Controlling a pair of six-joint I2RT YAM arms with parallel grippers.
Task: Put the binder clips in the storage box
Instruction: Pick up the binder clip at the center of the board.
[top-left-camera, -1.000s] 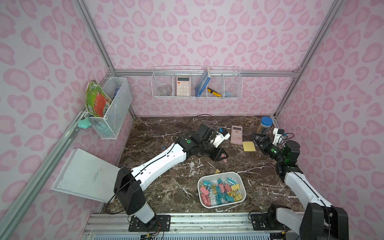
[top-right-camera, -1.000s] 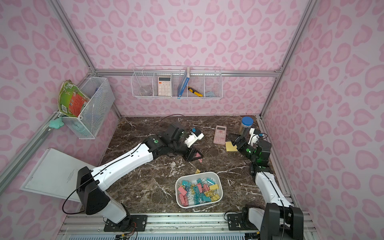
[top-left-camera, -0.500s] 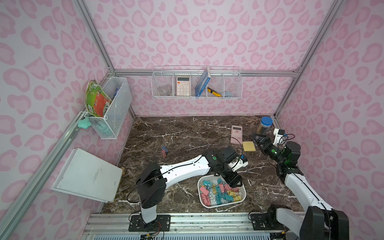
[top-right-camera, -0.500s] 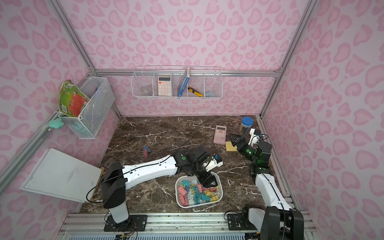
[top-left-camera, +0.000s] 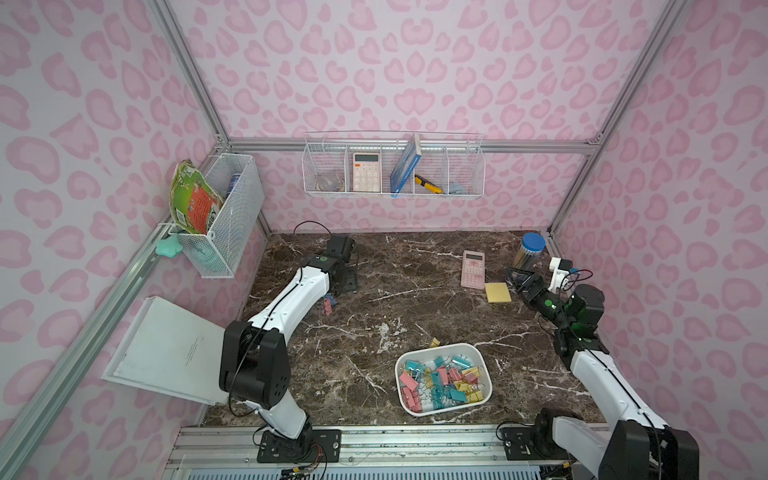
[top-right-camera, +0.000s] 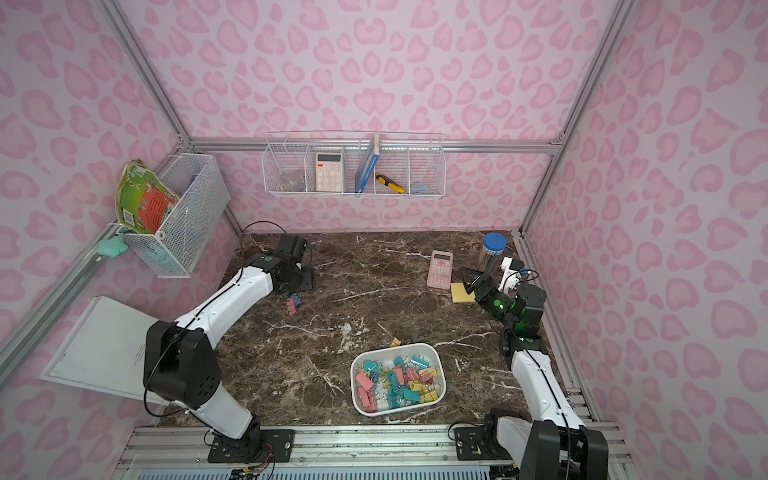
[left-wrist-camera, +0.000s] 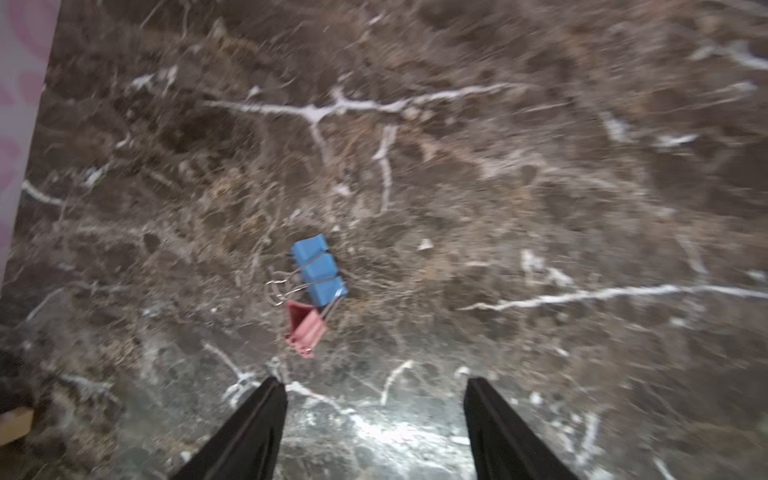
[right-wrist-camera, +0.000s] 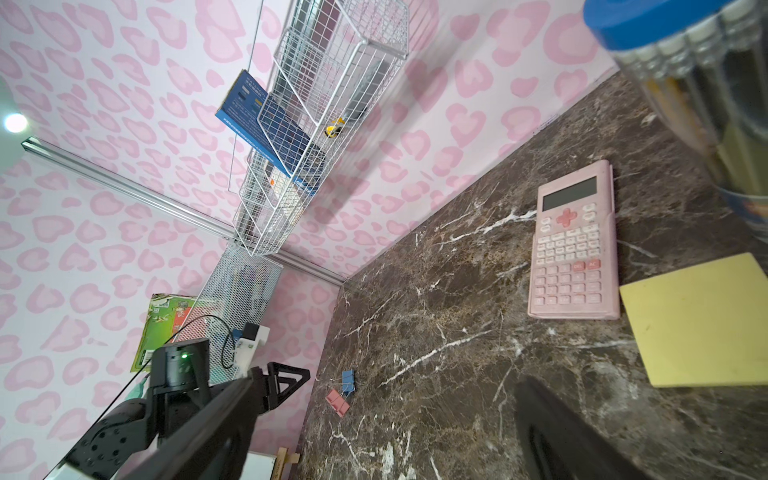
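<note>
The white storage box (top-left-camera: 449, 408) (top-right-camera: 399, 409) stands near the front of the table and holds many pastel binder clips (top-left-camera: 440, 380) (top-right-camera: 397, 380). One yellow clip (top-left-camera: 434, 343) (top-right-camera: 395, 342) lies just outside its far rim. At the far left of the table a blue clip (left-wrist-camera: 318, 270) (top-left-camera: 331, 298) and a pink clip (left-wrist-camera: 305, 328) (top-left-camera: 328, 307) lie touching each other. My left gripper (left-wrist-camera: 374, 384) (top-left-camera: 350, 282) hovers open beside them, and both clips are just beyond its fingertips, outside the jaws. My right gripper (right-wrist-camera: 382, 395) (top-left-camera: 517, 278) rests open and empty at the right.
A pink calculator (top-left-camera: 473, 269), a yellow sticky-note pad (top-left-camera: 497, 293) and a blue-lidded jar (top-left-camera: 528, 251) sit at the back right by my right gripper. Wire baskets (top-left-camera: 392, 170) hang on the back and left walls. A white board (top-left-camera: 170, 361) leans at the left edge.
My left gripper went from the table's middle to above the storage box, opened, then swung to the far left by the blue and pink clips. The right arm stayed put.
</note>
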